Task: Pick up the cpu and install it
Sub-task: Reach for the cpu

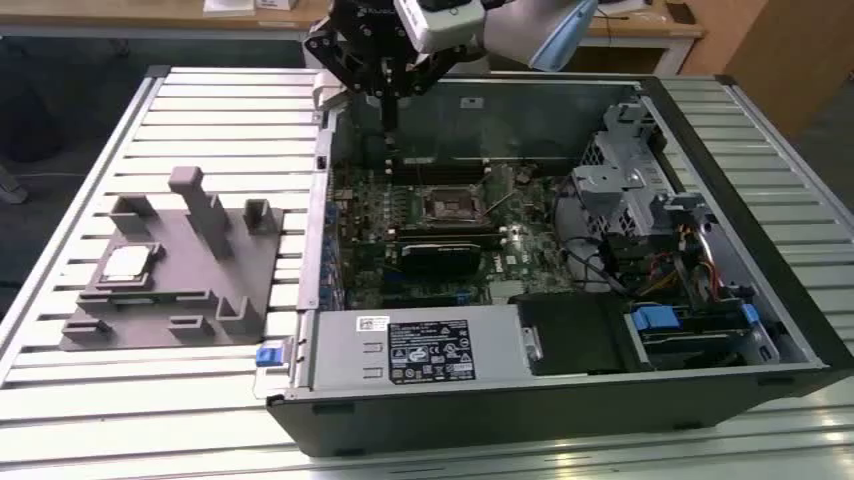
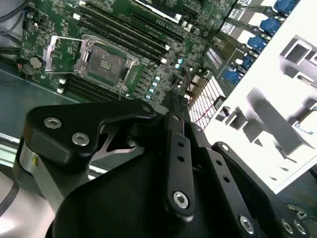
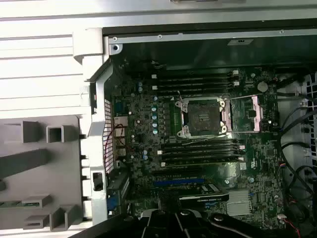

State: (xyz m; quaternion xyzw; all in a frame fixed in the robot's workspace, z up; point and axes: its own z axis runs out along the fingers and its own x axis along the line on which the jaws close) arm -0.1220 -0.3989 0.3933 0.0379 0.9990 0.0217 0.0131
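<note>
My tool (image 1: 390, 120) hangs pinched shut and empty over the edge of the open computer case (image 1: 561, 420), the cpu (image 1: 124, 264) sits well apart on the grey fixture (image 1: 200, 310), so I reckon: open up, square over it, grab its edges gently.

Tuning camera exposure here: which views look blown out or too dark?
Second wrist view: the grey fixture is washed out nearly white. First wrist view: the table slats glare, the case interior is dimmer. Exterior view: evenly lit, the cpu clearly visible.
</note>
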